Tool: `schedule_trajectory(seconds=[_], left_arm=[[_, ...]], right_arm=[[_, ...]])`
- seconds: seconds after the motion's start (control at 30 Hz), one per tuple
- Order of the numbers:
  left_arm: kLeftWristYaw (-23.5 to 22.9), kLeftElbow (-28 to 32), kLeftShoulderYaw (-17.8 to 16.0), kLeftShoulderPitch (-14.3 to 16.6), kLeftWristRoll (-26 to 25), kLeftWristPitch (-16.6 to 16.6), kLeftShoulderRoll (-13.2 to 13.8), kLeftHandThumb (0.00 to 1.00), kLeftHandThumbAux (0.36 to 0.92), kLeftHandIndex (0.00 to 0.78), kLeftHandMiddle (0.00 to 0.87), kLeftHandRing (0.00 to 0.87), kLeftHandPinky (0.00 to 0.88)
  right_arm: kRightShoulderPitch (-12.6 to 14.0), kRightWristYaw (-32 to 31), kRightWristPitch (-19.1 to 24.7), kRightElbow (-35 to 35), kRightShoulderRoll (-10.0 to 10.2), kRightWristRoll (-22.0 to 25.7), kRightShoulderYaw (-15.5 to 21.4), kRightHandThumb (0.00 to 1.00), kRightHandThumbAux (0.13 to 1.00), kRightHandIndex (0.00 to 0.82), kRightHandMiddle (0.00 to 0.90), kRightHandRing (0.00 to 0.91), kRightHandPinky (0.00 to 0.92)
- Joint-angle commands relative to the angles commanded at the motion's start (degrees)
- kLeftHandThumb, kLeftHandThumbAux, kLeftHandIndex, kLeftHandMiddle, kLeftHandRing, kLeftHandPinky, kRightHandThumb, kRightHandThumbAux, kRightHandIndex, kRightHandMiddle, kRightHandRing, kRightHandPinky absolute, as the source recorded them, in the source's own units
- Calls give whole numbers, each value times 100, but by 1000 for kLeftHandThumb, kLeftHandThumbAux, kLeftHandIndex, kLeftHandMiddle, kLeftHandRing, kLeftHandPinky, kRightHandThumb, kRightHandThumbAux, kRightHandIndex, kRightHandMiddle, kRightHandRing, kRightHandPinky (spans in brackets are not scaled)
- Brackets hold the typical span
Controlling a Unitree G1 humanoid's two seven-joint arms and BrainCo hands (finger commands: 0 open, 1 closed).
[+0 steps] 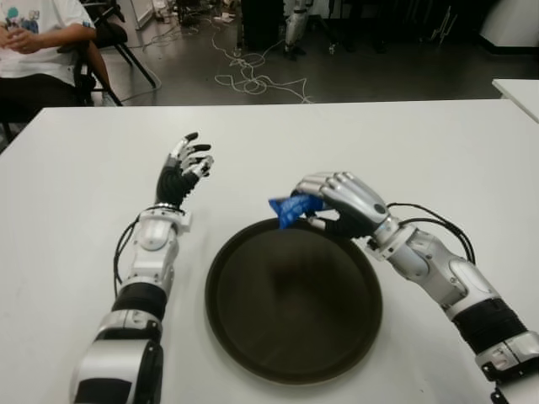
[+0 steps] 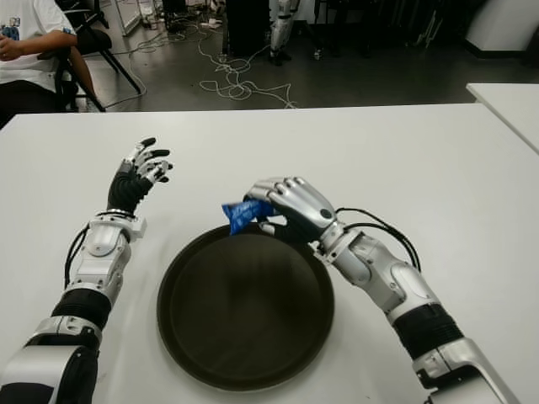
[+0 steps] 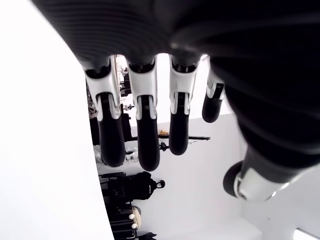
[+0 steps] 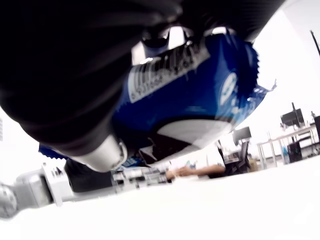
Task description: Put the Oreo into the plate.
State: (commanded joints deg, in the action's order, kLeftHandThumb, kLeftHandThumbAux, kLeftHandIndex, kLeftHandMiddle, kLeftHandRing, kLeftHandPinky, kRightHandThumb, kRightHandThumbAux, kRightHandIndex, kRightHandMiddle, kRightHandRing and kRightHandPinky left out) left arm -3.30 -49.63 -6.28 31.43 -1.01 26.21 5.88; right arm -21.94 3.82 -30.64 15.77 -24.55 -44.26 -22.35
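right hand curled around blue oreo packet, holding it over far rim of dark round plate. packet end sticks out toward robot's left; barcode visible in right wrist view. left hand raised over white bench, left of plate, fingers spread loosely, holding nothing. person seated at far left corner.

One blue Oreo packet, one dark round plate, two robot hands: left hand, right hand; one seated person at eleven o'clock.
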Motion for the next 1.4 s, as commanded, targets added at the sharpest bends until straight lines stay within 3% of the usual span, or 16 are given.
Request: schedule_trajectory(seconds=[0.13, 0.43, 0.7, 1.4], left_arm=[[30, 40, 8, -7, 11, -30, -15, 242, 632, 137, 267, 313, 397], [28, 116, 39, -59, 26, -27, -32, 240, 630, 135, 270, 316, 398], [-12, 149, 36, -70, -13, -23, -52, 250, 646, 137, 269, 321, 408], [-3, 173, 36, -49, -17, -165, -57, 246, 668, 137, 272, 319, 411]], right_arm=[[-90, -277, 178, 39, -9, -163, -190, 681, 738, 425, 705, 709, 700], [-300, -595, -19, 301, -2, -162, -564, 681, 736, 424, 694, 701, 688], [-393, -897, -253, 538, -8, 258, -515, 680, 737, 424, 688, 690, 676], [-569, -605, -283, 1236, 264, 243, -546, 682, 736, 427, 709, 710, 699]])
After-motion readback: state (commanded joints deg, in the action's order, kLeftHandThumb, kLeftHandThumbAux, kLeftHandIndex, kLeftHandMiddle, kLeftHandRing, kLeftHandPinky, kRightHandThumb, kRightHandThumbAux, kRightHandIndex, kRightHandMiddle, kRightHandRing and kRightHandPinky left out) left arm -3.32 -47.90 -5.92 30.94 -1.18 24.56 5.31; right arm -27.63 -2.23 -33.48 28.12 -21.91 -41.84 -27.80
